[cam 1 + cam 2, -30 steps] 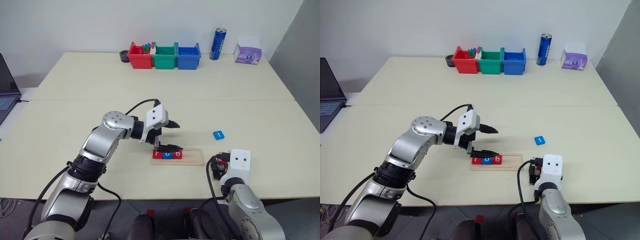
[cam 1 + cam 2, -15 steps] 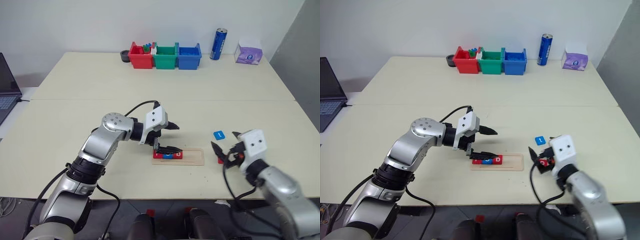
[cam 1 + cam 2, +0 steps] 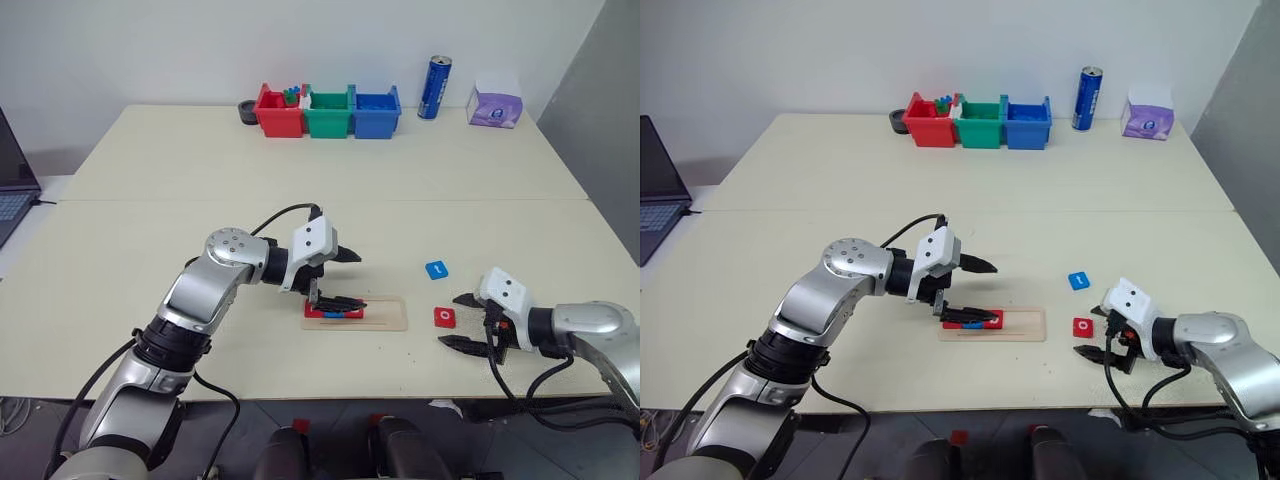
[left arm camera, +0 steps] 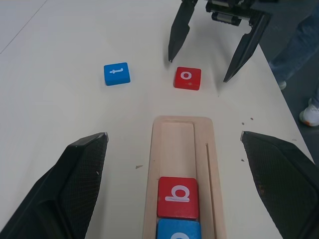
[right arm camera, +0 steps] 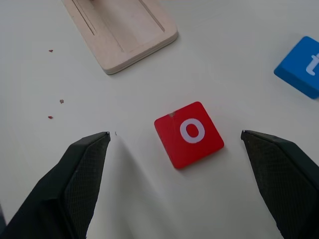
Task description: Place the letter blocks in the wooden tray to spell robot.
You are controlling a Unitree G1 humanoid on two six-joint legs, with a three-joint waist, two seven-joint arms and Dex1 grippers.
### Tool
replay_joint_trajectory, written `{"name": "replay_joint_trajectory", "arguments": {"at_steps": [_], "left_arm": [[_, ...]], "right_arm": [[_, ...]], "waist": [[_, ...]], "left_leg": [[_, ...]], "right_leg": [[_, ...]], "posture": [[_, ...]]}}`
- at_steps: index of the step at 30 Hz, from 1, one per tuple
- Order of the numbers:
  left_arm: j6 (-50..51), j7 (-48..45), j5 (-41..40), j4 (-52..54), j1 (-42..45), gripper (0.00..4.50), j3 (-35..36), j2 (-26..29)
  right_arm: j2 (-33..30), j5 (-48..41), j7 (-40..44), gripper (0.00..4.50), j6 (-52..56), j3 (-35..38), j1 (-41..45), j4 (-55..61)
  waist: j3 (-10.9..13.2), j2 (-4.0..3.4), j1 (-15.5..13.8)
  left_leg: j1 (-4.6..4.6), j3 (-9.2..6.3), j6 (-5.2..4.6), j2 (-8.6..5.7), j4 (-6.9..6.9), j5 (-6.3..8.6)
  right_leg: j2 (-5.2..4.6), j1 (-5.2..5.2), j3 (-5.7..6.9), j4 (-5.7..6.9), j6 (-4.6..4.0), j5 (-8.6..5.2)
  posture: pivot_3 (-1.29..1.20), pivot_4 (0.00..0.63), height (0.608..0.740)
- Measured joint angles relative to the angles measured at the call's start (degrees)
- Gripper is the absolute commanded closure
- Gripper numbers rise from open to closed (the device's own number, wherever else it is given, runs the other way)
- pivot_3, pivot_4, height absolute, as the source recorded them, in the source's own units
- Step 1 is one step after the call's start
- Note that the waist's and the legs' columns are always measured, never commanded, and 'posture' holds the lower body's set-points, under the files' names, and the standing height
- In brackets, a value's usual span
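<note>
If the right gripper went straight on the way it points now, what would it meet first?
Most likely the red o block, lying loose on the table between the open fingers of the right gripper. Beyond it comes the empty end of the wooden tray. Depth is hard to judge, so the fingers could meet the table first.

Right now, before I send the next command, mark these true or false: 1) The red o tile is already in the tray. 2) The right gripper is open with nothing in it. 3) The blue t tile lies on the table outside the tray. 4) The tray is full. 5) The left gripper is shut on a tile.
1) False: the red o tile lies on the table beyond the end of the wooden tray.
2) True: the right gripper is open, and the o tile lies loose in front of it.
3) True: the blue t tile is on the table.
4) False: the end past the red b tile is bare.
5) False: the left gripper is open.
</note>
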State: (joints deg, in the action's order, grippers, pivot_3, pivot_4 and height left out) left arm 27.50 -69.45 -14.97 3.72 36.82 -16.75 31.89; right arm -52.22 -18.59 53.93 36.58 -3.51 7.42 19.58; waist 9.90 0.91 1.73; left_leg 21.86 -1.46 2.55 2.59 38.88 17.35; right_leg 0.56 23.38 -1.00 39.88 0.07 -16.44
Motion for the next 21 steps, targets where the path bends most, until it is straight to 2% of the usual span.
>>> {"name": "replay_joint_trajectory", "arguments": {"at_steps": [7,10,17,21], "left_arm": [[-0.04,0.00,-0.03,0.16,-0.10,0.00,0.00,0.56],[-0.21,-0.03,-0.03,0.16,-0.11,0.00,0.00,0.69],[-0.70,-0.11,0.03,0.12,-0.34,0.00,0.00,1.81],[-1.87,-0.61,0.03,-0.40,-1.45,0.00,0.02,3.44]], "right_arm": [[-0.04,3.03,2.73,0.02,-3.57,-3.64,3.18,-4.94],[-0.04,3.55,3.69,0.59,-4.12,-4.49,4.06,-6.17],[0.39,3.97,4.71,3.04,-4.89,-4.57,4.60,-7.30],[0.22,3.87,4.90,3.05,-4.74,-4.56,4.59,-6.11]], "waist": [[0.00,0.00,-0.12],[0.00,0.00,-0.13],[0.00,0.00,-0.14],[0.00,0.00,-0.14]], "left_leg": [[0.02,0.01,0.01,0.00,0.01,0.00],[0.01,0.01,0.01,0.00,0.03,0.00],[0.00,0.01,0.01,0.00,0.03,-0.01],[0.00,0.00,0.01,0.01,0.03,-0.01]], "right_leg": [[-0.03,0.00,0.01,-0.01,0.00,0.00],[-0.04,0.00,0.01,0.00,-0.01,0.01],[-0.03,0.00,0.01,0.01,-0.01,0.01],[-0.03,0.00,0.01,0.02,-0.01,0.01]], "posture": [[0.00,0.150,0.740],[0.00,0.150,0.740],[0.00,0.150,0.740],[0.00,0.150,0.740]]}}
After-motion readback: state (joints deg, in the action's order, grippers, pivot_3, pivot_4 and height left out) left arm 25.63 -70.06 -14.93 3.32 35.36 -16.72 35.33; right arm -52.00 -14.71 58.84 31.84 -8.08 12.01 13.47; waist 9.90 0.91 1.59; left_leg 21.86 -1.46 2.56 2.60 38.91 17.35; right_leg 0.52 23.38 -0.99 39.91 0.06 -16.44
